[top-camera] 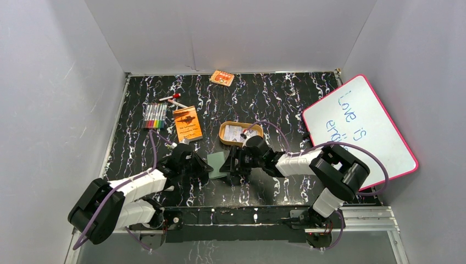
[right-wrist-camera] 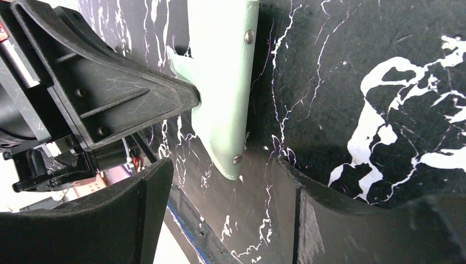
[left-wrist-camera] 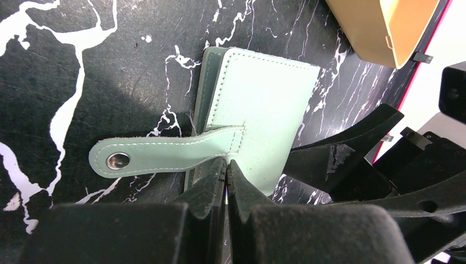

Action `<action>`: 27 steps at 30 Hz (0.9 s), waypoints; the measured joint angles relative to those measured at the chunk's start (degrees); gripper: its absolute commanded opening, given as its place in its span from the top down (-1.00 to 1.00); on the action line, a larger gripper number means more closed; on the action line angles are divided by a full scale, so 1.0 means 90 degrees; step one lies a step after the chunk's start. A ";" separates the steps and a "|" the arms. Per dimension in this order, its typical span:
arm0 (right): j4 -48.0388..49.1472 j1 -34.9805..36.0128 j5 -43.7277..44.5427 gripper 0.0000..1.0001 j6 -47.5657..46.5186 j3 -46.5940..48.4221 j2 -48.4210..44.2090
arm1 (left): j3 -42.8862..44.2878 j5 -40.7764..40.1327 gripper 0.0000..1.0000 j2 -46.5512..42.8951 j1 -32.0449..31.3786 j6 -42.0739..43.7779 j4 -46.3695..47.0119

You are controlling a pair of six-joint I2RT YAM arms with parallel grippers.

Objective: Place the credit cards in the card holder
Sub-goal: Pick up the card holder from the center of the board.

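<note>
The sage-green card holder (top-camera: 218, 163) lies closed on the black marbled table between my two grippers. In the left wrist view the card holder (left-wrist-camera: 264, 99) has its snap tab (left-wrist-camera: 154, 155) lying out to the left. My left gripper (left-wrist-camera: 226, 168) is shut, pinching the holder's near edge by the tab's base. My right gripper (right-wrist-camera: 231, 220) is open, its fingers (right-wrist-camera: 115, 214) wide apart, with the holder's end (right-wrist-camera: 225, 104) just ahead of them. Pale credit cards (top-camera: 236, 132) lie in the tan oval tray (top-camera: 225, 140) behind the holder.
An orange booklet (top-camera: 187, 123), a row of markers (top-camera: 155, 116) and a small orange-and-white packet (top-camera: 222, 77) lie farther back. A pink-framed whiteboard (top-camera: 357, 129) leans at the right. Grey walls enclose the table.
</note>
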 measured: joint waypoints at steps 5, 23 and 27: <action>0.0651 0.0000 0.0153 -0.44 0.0265 -0.0291 0.0036 | -0.0066 0.0085 1.00 0.0000 0.0070 -0.0046 0.0100; 0.1739 0.0090 0.0153 0.20 0.0561 -0.0041 0.1003 | -0.0306 0.0301 1.00 -0.0005 0.0211 -0.0175 0.0466; 0.1836 0.0121 0.0153 0.23 0.0588 -0.0041 0.1088 | -0.0367 0.0318 1.00 -0.0034 0.0221 -0.0214 0.0549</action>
